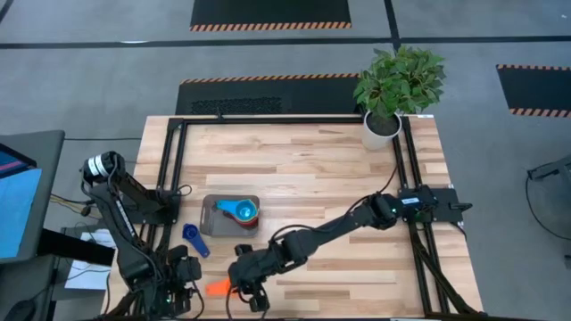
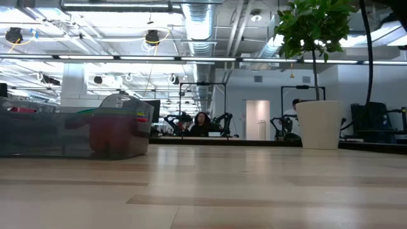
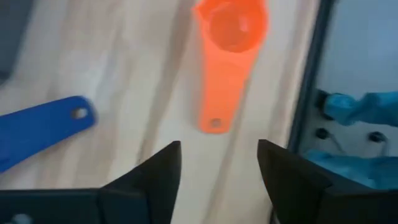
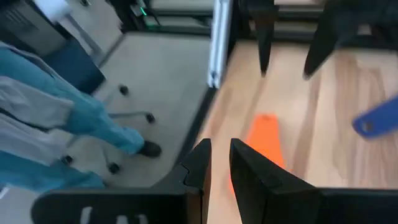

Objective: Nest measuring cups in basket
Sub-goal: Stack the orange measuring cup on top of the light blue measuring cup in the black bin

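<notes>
My left gripper (image 3: pixel 217 168) hangs over the near edge of the pale wooden table (image 1: pixel 312 160). Its two dark fingers (image 3: pixel 155 177) stand wide apart and hold nothing. Just ahead of them, apart from both, a small orange plastic measuring cup (image 3: pixel 229 37) lies flat on the wood, its short handle pointing back toward the gap between my fingers. Off to one side lies a dark blue plastic measuring cup (image 1: pixel 193 237), of which my wrist camera catches only the flat handle.

My right gripper (image 4: pixel 214 165) reaches across the table to the same spot and sits just beside the orange cup on its other side. Its fingers are close together with a narrow gap, and nothing shows between them. Its dark arm (image 1: pixel 339 227) lies diagonally across the table, crowding the space around the orange cup.

Farther from my left gripper, past the dark blue cup, stands the small dark grey translucent rectangular basket (image 1: pixel 230 215). Nested cups sit inside it, a light blue one (image 1: pixel 234 209) on top with coloured rims showing beneath; I cannot count them.

I count two cups loose on the table. At the far corner stands one white plant pot (image 1: pixel 382 127) with a leafy green plant. A black metal frame (image 1: pixel 169 169) borders the table. A person in blue trousers (image 4: pixel 93 124) is beyond the table's near edge.
</notes>
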